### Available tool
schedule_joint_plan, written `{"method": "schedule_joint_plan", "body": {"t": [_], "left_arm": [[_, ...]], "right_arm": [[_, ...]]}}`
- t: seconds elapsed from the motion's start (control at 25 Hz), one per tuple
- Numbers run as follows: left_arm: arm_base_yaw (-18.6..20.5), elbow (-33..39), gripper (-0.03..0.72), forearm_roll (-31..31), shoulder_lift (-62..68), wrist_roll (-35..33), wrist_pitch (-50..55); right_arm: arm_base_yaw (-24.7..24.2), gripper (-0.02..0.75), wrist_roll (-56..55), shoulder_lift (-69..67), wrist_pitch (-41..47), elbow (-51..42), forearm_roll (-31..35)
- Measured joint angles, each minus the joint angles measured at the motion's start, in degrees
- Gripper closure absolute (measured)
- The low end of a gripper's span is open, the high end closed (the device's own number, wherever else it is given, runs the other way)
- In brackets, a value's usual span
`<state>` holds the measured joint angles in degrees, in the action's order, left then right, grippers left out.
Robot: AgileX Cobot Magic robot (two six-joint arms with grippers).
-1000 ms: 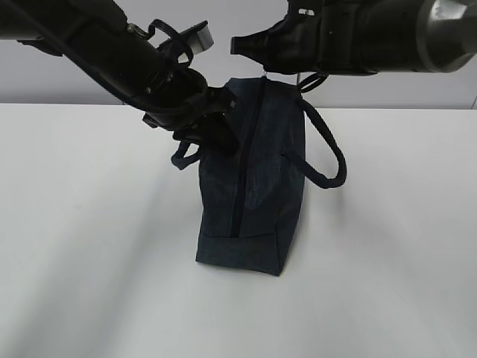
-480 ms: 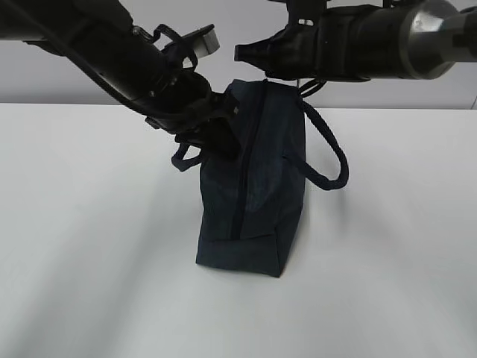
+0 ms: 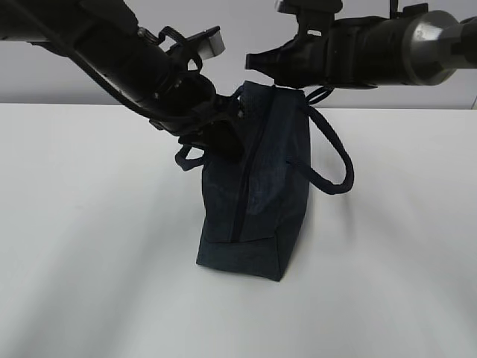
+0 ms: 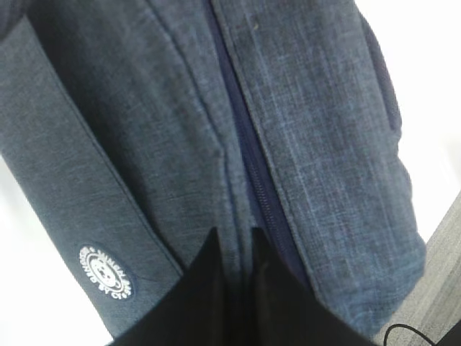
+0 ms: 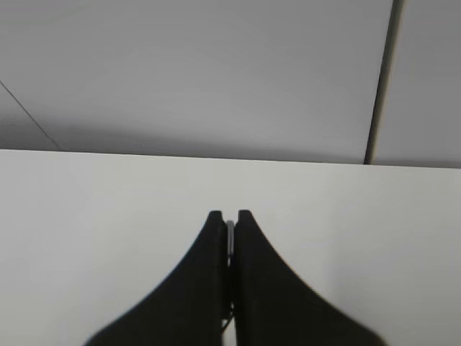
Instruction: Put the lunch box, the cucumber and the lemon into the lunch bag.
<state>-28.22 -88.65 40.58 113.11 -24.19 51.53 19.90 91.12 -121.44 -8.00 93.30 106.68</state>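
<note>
One shift: right gripper [image 3: 253,61] now farther right above the lunch bag [image 3: 253,186].

Matt, coarse-woven navy cloth lunch bag [image 3: 257,186]; smooth white table [image 3: 89,246].

The left arm slants down from the upper left, its left gripper [image 3: 223,138] pinched shut on cloth. The right arm reaches level from the upper right, its right gripper [image 3: 253,61] pressed shut.

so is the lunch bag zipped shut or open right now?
Shut, as far as visible: the lunch bag shows its zipper closed in the exterior and left wrist views. The far end is hidden by the end effectors.
</note>
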Motion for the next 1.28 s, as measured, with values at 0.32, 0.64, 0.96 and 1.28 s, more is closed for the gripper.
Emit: {"method": "schedule_joint_plan", "body": {"t": [0.32,0.64,0.96,1.28], "left_arm": [[0.0,0.0,0.687,-0.1,0.0,0.0,0.5],[-0.1,0.0,0.677,-1.7,0.0,0.0,1.0],[-0.1,-3.0,0.413,-2.6,0.0,1.1,3.7],[1.6,-12.0,0.377,-3.1,0.0,4.1,6.8]], "right_arm": [[-0.9,0.738,0.0,-2.2,0.9,0.4,-0.1],[-1.0,0.738,0.0,-2.9,2.3,0.7,-0.2],[-1.4,0.738,0.0,-1.4,1.9,0.7,-0.2],[-1.9,0.738,0.0,-0.8,2.2,0.7,-0.4]]}}
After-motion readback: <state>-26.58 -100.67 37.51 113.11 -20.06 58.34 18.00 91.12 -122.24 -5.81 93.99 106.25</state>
